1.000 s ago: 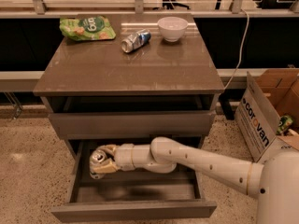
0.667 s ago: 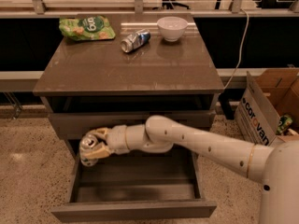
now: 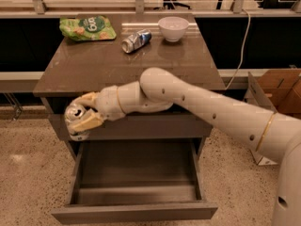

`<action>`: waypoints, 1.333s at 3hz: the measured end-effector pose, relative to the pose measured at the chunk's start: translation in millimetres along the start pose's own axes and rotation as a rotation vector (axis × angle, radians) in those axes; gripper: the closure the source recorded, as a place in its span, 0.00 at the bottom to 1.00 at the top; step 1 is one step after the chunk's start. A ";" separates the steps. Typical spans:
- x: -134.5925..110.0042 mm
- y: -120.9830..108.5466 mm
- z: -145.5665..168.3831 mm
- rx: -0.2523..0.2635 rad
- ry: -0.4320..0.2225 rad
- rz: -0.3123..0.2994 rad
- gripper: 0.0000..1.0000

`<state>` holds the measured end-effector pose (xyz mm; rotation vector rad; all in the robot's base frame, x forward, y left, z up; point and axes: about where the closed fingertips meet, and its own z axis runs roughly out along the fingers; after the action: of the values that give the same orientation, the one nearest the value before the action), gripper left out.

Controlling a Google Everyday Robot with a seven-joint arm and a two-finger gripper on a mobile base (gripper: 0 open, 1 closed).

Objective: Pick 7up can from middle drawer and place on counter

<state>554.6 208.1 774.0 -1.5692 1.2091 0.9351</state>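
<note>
Arm (image 3: 202, 105) stretched left across cabinet front; hand (image 3: 83, 112) closed on 7up can (image 3: 73, 113) at left front corner, just under tabletop (image 3: 94, 65) edge; middle drawer (image 3: 136, 166) open below; tabletop bears green bag (image 3: 87, 28), blue can (image 3: 136, 40), bowl (image 3: 173, 28); speckled floor (image 3: 28, 173).

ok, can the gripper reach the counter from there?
Probably yes: the gripper, shut on the 7up can, hangs just below the counter's front-left corner, and the near part is bare; bag, blue can, bowl sit farther back.
</note>
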 end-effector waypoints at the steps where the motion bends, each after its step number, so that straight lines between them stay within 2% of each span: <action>1: -61.9 -18.9 -18.5 -0.003 0.066 -0.080 1.00; 2: -93.5 -44.2 -26.9 0.004 0.110 -0.120 1.00; 3: -114.7 -75.3 -32.6 0.000 0.132 -0.123 1.00; 4: -123.5 -110.4 -43.3 0.033 0.117 -0.067 1.00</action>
<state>635.1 212.0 925.1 -1.6471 1.2382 0.7860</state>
